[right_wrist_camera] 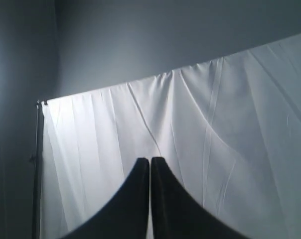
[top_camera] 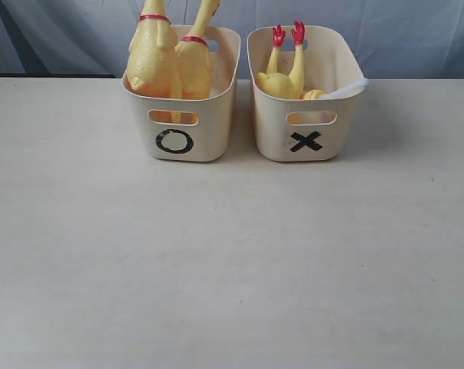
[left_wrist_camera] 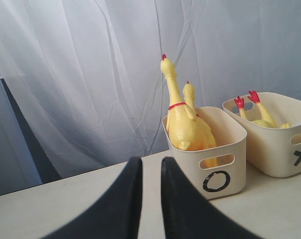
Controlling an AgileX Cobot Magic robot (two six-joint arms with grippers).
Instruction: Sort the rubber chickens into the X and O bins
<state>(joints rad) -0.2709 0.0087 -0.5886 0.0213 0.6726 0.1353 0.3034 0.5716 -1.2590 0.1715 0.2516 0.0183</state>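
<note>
Exterior view: two cream bins side by side at the far part of the table (top_camera: 217,269), just apart. On the left, the O bin (top_camera: 210,134), with two whole rubber chickens (top_camera: 154,65) stood upright inside, long axes near vertical, necks up past the top edge. On the right, the X bin (top_camera: 272,127), with one headless body (top_camera: 281,81) upended, red feet skyward, and beside it one small neck piece (top_camera: 314,94); at that rim also something pale (top_camera: 353,86), not clear enough to name. Four chicken items counted, two per bin. Left wrist view: left gripper (left_wrist_camera: 151,160) above the table, black jaws narrowly parted, gripping nothing; both chicken heads uppermost here. Right wrist view: right gripper (right_wrist_camera: 150,160) closed tight, empty, aimed at a white curtain (right_wrist_camera: 200,129).
</note>
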